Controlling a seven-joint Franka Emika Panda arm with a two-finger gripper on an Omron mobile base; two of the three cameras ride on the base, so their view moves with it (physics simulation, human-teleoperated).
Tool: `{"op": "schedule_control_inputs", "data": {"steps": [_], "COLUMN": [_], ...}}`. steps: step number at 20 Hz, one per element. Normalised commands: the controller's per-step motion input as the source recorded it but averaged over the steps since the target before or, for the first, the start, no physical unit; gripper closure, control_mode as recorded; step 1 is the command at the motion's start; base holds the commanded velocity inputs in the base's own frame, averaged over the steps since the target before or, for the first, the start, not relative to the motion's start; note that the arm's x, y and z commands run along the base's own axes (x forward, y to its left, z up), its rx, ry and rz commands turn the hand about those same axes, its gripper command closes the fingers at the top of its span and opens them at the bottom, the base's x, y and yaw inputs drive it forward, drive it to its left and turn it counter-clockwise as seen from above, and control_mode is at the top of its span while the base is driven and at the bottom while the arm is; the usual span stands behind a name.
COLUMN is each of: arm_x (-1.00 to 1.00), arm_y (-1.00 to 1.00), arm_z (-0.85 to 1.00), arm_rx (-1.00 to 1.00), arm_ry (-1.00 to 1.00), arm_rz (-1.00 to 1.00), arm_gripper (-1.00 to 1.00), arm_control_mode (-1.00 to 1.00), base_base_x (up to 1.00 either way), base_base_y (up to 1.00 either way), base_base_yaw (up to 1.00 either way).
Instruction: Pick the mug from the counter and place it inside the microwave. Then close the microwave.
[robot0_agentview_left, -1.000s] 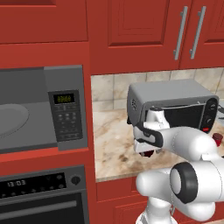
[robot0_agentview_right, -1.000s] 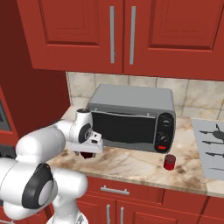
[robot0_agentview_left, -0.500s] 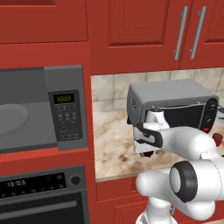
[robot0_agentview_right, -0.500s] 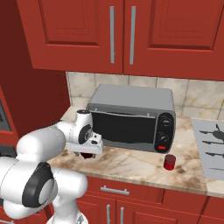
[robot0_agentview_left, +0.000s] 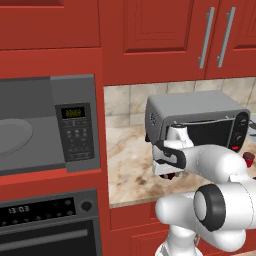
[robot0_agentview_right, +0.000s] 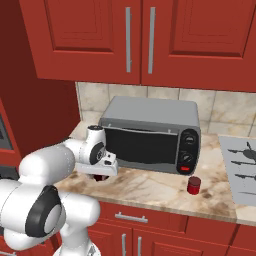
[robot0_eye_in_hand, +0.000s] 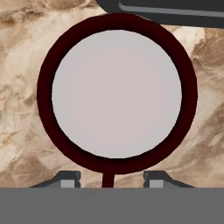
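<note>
Marbled beige-and-brown counter (robot0_agentview_right: 150, 187) runs above red cabinet fronts, and the white arm reaches low over its near edge; the gripper (robot0_eye_in_hand: 111, 180) points straight down at the mug (robot0_eye_in_hand: 116, 94), whose dark red rim and white inside sit right below the hand in the hand view; the two small finger tips stand to either side of the thin handle on the mug's near side, apart from each other, and whether they press on anything I cannot tell; from the right base view a sliver of the mug shows beneath the hand, standing on the stone just in front of the toaster oven (robot0_agentview_right: 150, 132); a small red canister (robot0_agentview_right: 194, 184) stands further right on the counter, near the toaster oven's knobs; beyond that lies a grey cooktop (robot0_agentview_right: 240, 172); off to the left, set into the red wall, the microwave (robot0_agentview_left: 47, 127) shows its keypad and green display, with a black oven (robot0_agentview_left: 47, 225) beneath it; red wall cabinets (robot0_agentview_right: 140, 40) hang behind.
</note>
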Motion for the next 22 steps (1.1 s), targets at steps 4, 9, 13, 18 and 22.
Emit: {"op": "schedule_control_inputs", "data": {"steps": [4,9,13,18,22], "arm_x": [0.0,-0.01,-0.34,-0.55,-0.47], "arm_y": [0.0,-0.05,-0.01,0.0,0.0], "arm_z": [0.0,0.0,0.14,0.55,0.64], "arm_rx": [0.0,0.0,0.0,0.0,0.0], "arm_ry": [0.0,0.0,-0.01,-0.02,-0.02], "arm_rz": [0.0,0.0,0.0,0.0,0.0], "arm_gripper": [1.0,1.0,1.0,1.0,1.0], "arm_control_mode": [-1.0,-1.0,-1.0,-1.0,-1.0], "base_base_x": [0.0,0.0,0.0,0.0,0.0], "base_base_y": [0.0,0.0,0.0,0.0,0.0], "base_base_yaw": [0.0,0.0,0.0,0.0,0.0]}}
